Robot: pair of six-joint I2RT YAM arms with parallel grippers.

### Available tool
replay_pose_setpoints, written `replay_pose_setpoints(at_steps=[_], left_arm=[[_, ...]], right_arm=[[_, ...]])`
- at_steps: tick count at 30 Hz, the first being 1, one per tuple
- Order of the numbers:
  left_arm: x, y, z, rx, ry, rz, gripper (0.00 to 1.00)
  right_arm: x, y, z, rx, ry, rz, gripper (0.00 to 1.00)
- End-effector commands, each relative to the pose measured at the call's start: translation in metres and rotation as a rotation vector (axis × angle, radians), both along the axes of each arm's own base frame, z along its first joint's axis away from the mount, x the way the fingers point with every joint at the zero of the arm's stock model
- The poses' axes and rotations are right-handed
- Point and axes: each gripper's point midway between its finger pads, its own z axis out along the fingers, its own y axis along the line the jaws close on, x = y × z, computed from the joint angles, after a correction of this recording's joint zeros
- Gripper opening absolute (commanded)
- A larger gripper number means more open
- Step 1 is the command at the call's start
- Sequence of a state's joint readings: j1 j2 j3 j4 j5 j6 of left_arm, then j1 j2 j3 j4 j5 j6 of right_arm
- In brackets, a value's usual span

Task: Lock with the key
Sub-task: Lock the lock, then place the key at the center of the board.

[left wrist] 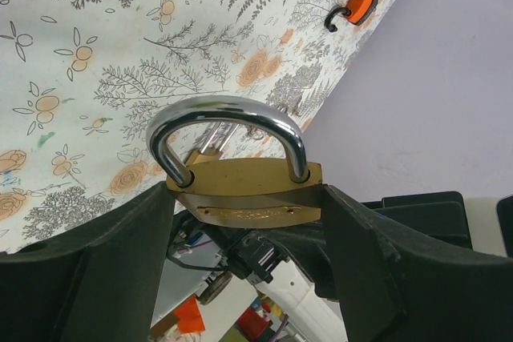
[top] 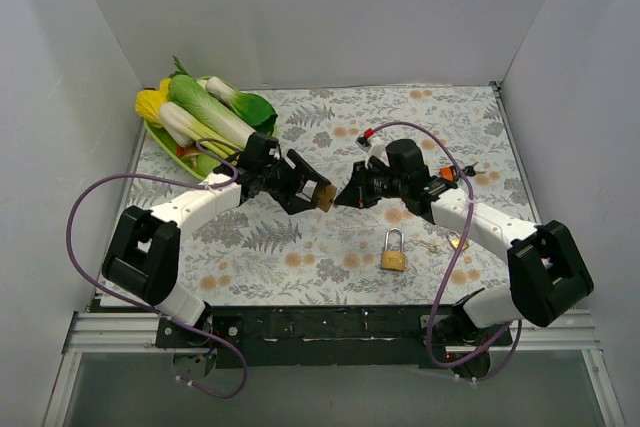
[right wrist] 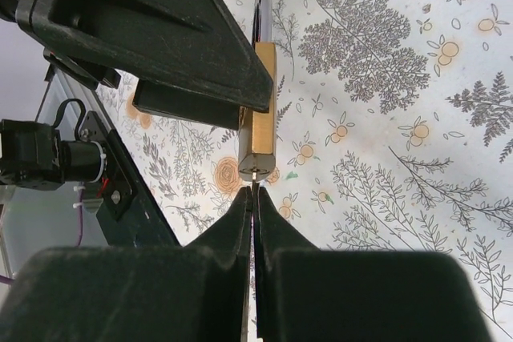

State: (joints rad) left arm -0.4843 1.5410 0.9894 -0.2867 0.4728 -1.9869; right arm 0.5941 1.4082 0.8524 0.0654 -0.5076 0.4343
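My left gripper is shut on a brass padlock and holds it above the table's middle. In the left wrist view the padlock sits clamped between my fingers, and both legs of its steel shackle enter the body. My right gripper is shut on a thin key. The key's tip is in the keyhole at the bottom of the padlock. The two grippers face each other, almost touching.
A second brass padlock lies on the floral cloth near the front, with a small key ring to its right. A green tray of toy vegetables stands at the back left. An orange clip lies by the right arm.
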Motion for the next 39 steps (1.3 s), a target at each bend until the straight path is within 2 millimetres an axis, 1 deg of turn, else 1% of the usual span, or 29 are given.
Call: replay_pose_setpoints(at_steps=[1, 3, 6, 8, 9, 11, 13, 14, 15, 17, 18, 20, 21, 23, 24, 25, 31, 33, 39], left_arm=[[0.034, -0.003, 0.06, -0.078, -0.122, 0.067, 0.0], [0.041, 0.001, 0.054, -0.053, -0.12, 0.082, 0.0], [0.049, 0.008, 0.054, -0.032, -0.135, 0.094, 0.0], [0.054, 0.013, 0.051, -0.01, -0.139, 0.11, 0.0], [0.055, 0.015, 0.05, -0.001, -0.143, 0.11, 0.0], [0.056, 0.019, 0.045, 0.014, -0.138, 0.116, 0.0], [0.055, 0.02, 0.042, 0.022, -0.138, 0.116, 0.0], [0.054, 0.021, 0.04, 0.025, -0.136, 0.114, 0.0], [0.053, 0.021, 0.039, 0.027, -0.138, 0.109, 0.0], [0.047, 0.024, 0.036, 0.042, -0.14, 0.095, 0.0], [0.042, 0.026, 0.03, 0.049, -0.127, 0.09, 0.0], [0.032, 0.028, 0.021, 0.063, -0.104, 0.076, 0.0], [0.025, 0.031, 0.016, 0.067, -0.091, 0.073, 0.0], [0.017, 0.031, 0.01, 0.07, -0.073, 0.068, 0.0], [0.013, 0.03, 0.01, 0.066, -0.072, 0.062, 0.0], [0.009, 0.03, 0.007, 0.07, -0.067, 0.058, 0.0], [0.001, 0.017, 0.004, 0.08, -0.065, 0.015, 0.0], [-0.006, 0.01, 0.001, 0.097, -0.067, -0.015, 0.0], [-0.022, 0.003, -0.012, 0.111, -0.023, -0.062, 0.0]], right_arm=[[-0.015, -0.006, 0.002, -0.003, 0.015, 0.007, 0.01], [-0.017, -0.007, 0.004, -0.002, 0.019, 0.005, 0.01], [-0.022, -0.01, 0.008, 0.003, 0.022, 0.0, 0.01], [-0.029, -0.016, 0.005, -0.011, 0.057, -0.011, 0.01], [-0.031, -0.017, 0.008, -0.006, 0.055, -0.013, 0.01], [-0.036, -0.022, 0.004, -0.013, 0.077, -0.026, 0.01], [-0.038, -0.024, 0.007, -0.005, 0.083, -0.039, 0.01], [-0.042, -0.027, 0.002, -0.011, 0.11, -0.046, 0.01], [-0.044, -0.028, 0.002, -0.006, 0.115, -0.052, 0.01], [-0.047, -0.034, -0.008, -0.024, 0.159, -0.098, 0.01], [-0.054, -0.04, -0.02, -0.047, 0.199, -0.119, 0.01], [-0.055, -0.048, -0.034, -0.073, 0.252, -0.193, 0.01], [-0.062, -0.054, -0.048, -0.084, 0.322, -0.239, 0.01], [-0.066, -0.059, -0.059, -0.092, 0.386, -0.299, 0.01], [-0.068, -0.059, -0.061, -0.081, 0.434, -0.334, 0.01], [-0.071, -0.063, -0.07, -0.099, 0.465, -0.362, 0.01], [-0.074, -0.07, -0.093, -0.16, 0.552, -0.443, 0.01], [-0.075, -0.072, -0.101, -0.175, 0.575, -0.455, 0.01], [-0.081, -0.072, -0.112, -0.196, 0.621, -0.467, 0.01]])
